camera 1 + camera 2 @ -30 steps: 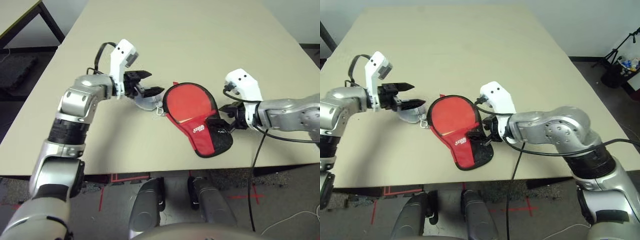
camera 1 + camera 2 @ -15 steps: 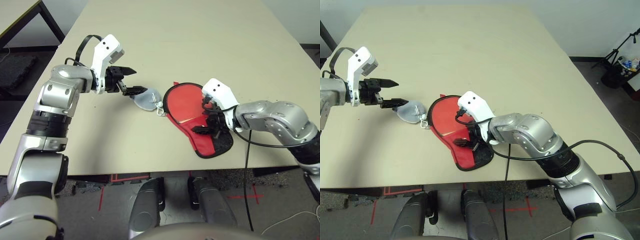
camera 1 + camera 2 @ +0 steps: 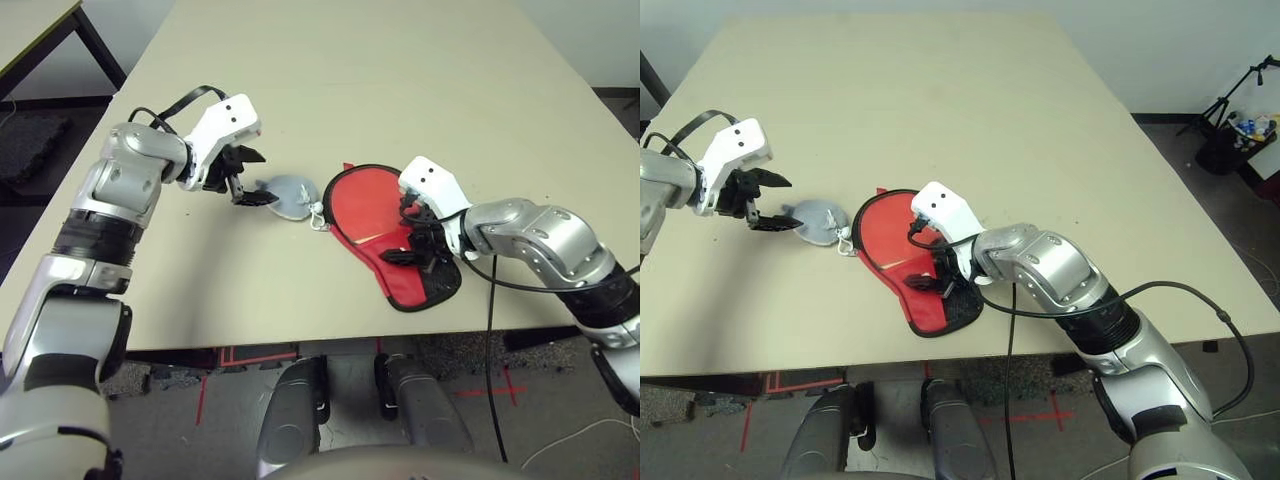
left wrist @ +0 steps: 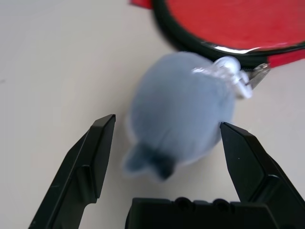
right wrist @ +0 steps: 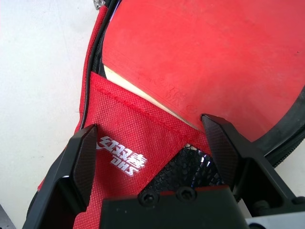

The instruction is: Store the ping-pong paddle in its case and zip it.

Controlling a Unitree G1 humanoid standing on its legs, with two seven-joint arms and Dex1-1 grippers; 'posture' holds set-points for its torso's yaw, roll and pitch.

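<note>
Paddle (image 5: 205,57): handle hidden under the case's (image 5: 114,138) red flap.
Right claw (image 5: 148,121): apart.
Left claw (image 4: 167,119): apart, pouch (image 4: 181,105) looked blurred.

Bright, even light, soft shadows on the table; the fuzzy pouch (image 4: 178,107) is blurred.

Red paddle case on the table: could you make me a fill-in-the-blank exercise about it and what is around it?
1. The round face of the paddle lying in the case is coloured ____.
2. The logo on the case's pocket is ____.
3. The fuzzy pouch lies beside the case, on the robot's ____ side.
4. The left gripper is ____, with its fingers spread apart.

Missing words, in order: red; white; left; open.
</note>
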